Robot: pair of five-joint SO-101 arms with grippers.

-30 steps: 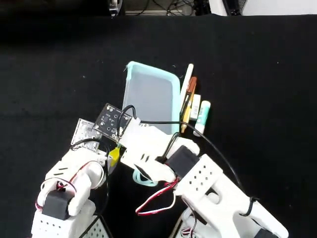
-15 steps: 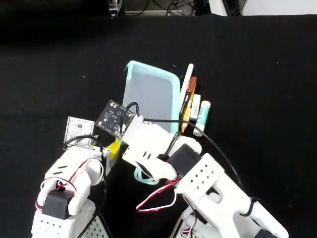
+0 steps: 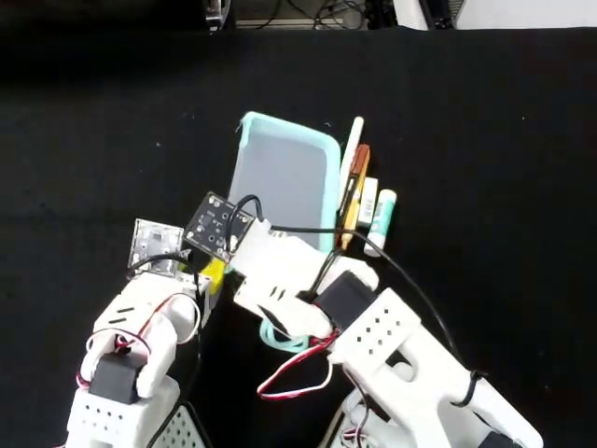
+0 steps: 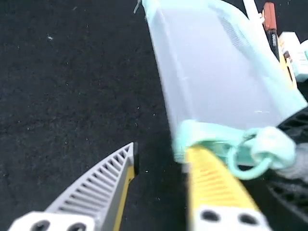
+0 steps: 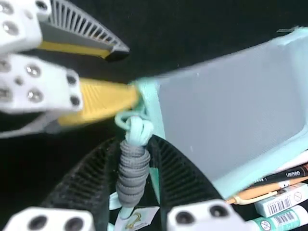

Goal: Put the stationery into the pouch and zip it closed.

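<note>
pouch [image 3: 284,182] centre frame, pens [image 3: 359,196] outside along its right edge | right claw [image 5: 134,142] pinching zip cord [image 5: 132,166] | left claw [image 4: 161,154] spread, one finger [image 4: 211,183] touching pouch corner | risk: unpinned pouch may slide with the pull, scattering pens

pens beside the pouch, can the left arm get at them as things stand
Probably not directly: the pens lie across the pouch from the open left gripper, and the right gripper, shut on the zip cord, sits between.
</note>
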